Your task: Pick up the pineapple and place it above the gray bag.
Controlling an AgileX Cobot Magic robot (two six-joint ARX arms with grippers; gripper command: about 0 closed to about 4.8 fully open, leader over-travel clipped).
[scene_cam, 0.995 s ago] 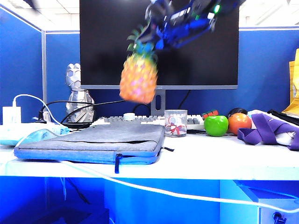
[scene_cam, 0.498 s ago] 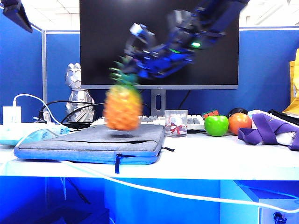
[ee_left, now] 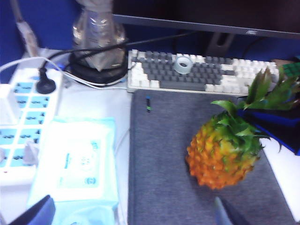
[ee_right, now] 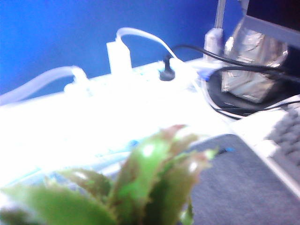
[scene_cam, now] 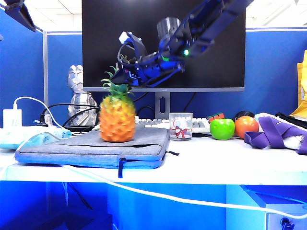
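The orange-yellow pineapple (scene_cam: pixel 116 122) stands upright on the gray bag (scene_cam: pixel 91 148), near the bag's middle. My right gripper (scene_cam: pixel 121 78) reaches down from the upper right and is shut on the green crown. In the right wrist view the blurred crown leaves (ee_right: pixel 140 187) fill the foreground and hide the fingers, with the bag (ee_right: pixel 234 187) behind. My left gripper (scene_cam: pixel 18 12) hangs high at the top left, open and holding nothing. In its wrist view the left gripper (ee_left: pixel 131 213) is spread wide above the pineapple (ee_left: pixel 222 157) and the bag (ee_left: pixel 164 164).
Behind the bag lie a keyboard (ee_left: pixel 201 75) and a monitor (scene_cam: pixel 163 43). To the right stand a glass cup (scene_cam: pixel 181 126), a green apple (scene_cam: pixel 221 129), an orange fruit (scene_cam: pixel 246 126) and a purple cloth (scene_cam: pixel 276 134). A power strip (ee_left: pixel 18 126) and a wipes pack (ee_left: pixel 75 164) sit left.
My right arm has swung down and left, bringing the pineapple from mid-air in front of the monitor onto the gray bag. The left gripper has come further into view at the top left.
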